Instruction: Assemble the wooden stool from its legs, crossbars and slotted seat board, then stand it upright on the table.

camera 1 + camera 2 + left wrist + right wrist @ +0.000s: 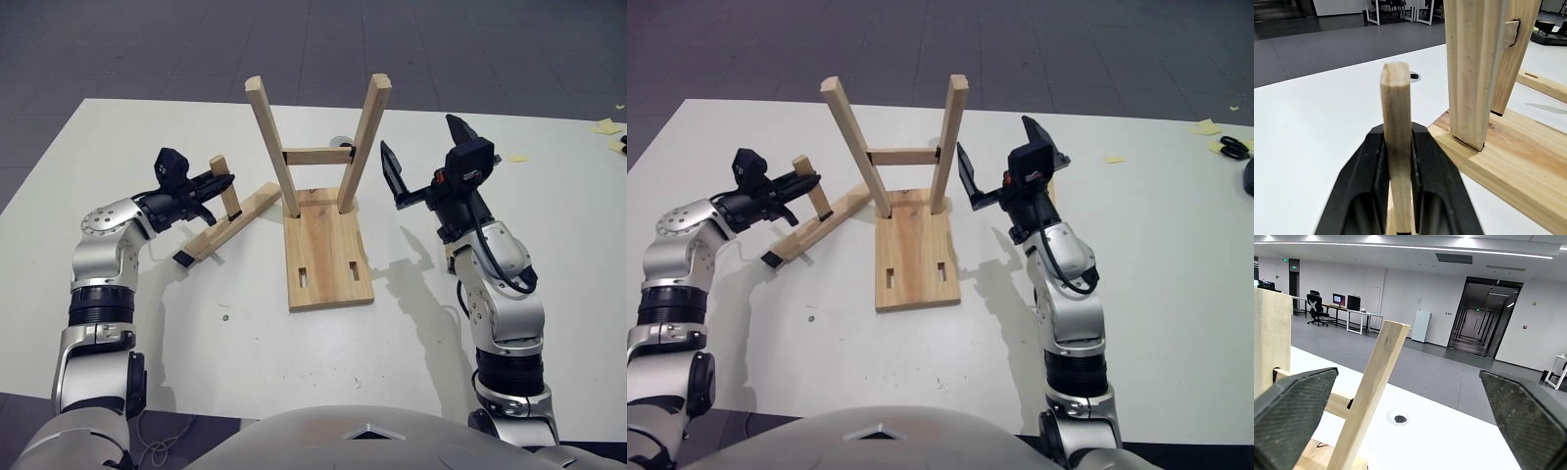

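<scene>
Half built: one leg pair (275, 147) stands slotted in the seat board (328, 259); left pincer (223, 184) grips the remaining leg piece (235, 217), right pincer (419, 132) gapes empty.

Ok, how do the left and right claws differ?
The left claw is shut on a short crossbar joined to a loose leg; the right claw is open, holding nothing. The left claw is low, left of the seat board; the right claw is raised beside a standing leg. Both are black.

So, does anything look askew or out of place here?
Nothing is damaged. One pale wooden leg lies slanted on the white table, off the flat wooden seat board, its short crossbar in the left gripper.
</scene>
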You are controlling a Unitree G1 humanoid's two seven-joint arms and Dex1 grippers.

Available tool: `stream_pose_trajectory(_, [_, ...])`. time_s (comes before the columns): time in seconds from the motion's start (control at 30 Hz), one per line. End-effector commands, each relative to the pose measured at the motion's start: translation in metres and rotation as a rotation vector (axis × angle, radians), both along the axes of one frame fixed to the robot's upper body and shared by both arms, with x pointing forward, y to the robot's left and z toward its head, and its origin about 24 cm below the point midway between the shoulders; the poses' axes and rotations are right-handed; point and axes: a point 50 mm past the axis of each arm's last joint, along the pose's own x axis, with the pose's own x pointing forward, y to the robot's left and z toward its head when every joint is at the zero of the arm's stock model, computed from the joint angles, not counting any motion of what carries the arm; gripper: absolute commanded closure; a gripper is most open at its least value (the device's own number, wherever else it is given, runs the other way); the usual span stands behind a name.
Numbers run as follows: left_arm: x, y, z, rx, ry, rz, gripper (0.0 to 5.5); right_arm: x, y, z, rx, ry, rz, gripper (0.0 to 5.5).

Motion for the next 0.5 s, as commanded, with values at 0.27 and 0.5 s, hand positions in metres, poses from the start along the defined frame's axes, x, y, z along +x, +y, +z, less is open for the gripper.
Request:
stream_pose_trajectory(0.27, [-0.059,-0.012,-0.100,-0.024,0.244,0.172,5.08,0.001,-0.001,0.006,-0.002,-0.014,0.012,0.10])
stream_pose_trajectory(0.5, [-0.056,-0.016,-0.100,-0.010,0.240,0.161,5.08,0.003,-0.001,0.007,-0.014,-0.019,0.021,0.10])
